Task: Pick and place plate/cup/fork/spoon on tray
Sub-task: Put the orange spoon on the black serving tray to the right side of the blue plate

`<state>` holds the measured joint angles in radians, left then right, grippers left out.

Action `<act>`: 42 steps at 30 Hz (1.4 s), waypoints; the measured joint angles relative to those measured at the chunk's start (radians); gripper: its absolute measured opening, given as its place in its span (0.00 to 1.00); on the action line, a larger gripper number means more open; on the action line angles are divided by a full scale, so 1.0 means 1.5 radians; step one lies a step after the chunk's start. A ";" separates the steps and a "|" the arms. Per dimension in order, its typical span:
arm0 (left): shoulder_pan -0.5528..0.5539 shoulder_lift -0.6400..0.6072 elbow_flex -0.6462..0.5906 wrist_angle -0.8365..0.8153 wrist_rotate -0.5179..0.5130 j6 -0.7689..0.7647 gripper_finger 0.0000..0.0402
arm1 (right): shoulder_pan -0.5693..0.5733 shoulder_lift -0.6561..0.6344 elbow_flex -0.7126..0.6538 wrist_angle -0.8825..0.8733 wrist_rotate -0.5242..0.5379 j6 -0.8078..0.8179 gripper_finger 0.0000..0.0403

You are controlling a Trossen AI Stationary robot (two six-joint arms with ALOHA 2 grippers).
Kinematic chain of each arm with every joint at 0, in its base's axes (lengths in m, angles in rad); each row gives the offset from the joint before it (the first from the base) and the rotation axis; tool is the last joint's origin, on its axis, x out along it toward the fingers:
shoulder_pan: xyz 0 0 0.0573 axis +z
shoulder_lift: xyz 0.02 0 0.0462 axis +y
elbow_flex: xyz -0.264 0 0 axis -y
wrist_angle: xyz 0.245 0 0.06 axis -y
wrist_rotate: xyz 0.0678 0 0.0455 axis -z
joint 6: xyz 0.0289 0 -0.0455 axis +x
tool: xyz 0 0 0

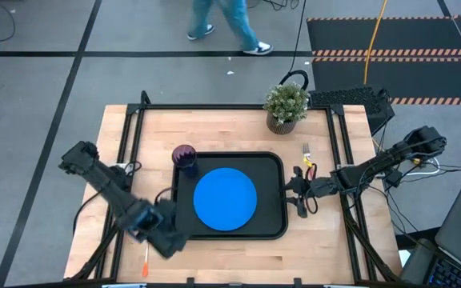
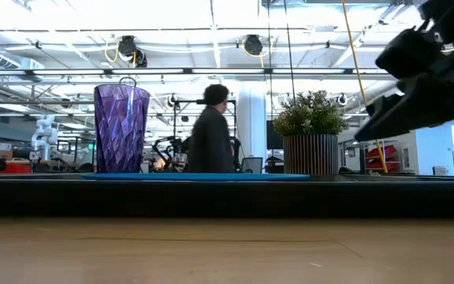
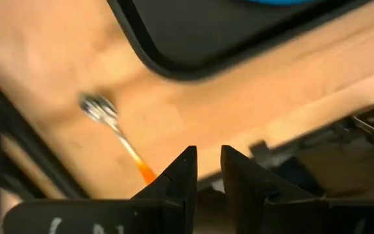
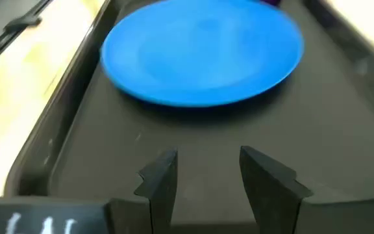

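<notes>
The plate [image 1: 225,198] lies central in the tray [image 1: 274,164], the cup [image 1: 185,157] at its 10 o'clock. The right gripper [image 1: 299,195], fingers parted and empty, hovers at the tray's 3 o'clock edge beside the fork [image 1: 307,160]. The left gripper [image 1: 173,241], fingers slightly apart and empty, is raised at 7 o'clock near the spoon [image 1: 145,262] on the counter [image 1: 318,256].

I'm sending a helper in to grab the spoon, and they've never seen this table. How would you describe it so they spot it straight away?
Start at the black tray in the middle of the wooden table. Go past its corner nearest the left gripper to the bare wood beside that arm, where the spoon lies flat near the table's edge. Its orange handle sets it apart from the red-handled fork, which lies off the tray's opposite side.
</notes>
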<state>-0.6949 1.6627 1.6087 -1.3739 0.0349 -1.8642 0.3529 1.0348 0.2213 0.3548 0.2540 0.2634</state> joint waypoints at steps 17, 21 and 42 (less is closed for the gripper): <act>-0.112 0.000 -0.263 0.261 0.065 -0.312 0.18 | 0.047 0.000 -0.016 0.004 -0.019 -0.009 0.39; -0.113 0.000 -0.304 0.316 0.048 -0.319 0.18 | 0.047 0.000 -0.016 0.004 -0.033 -0.017 0.39; -0.231 0.000 -0.314 0.359 -0.141 -0.314 0.18 | 0.089 0.000 -0.016 -0.040 -0.032 0.060 0.39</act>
<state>-1.0416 1.6630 1.1381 -0.8358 -0.1769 -2.3353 0.4865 1.0350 0.1977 0.2954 0.2061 0.3541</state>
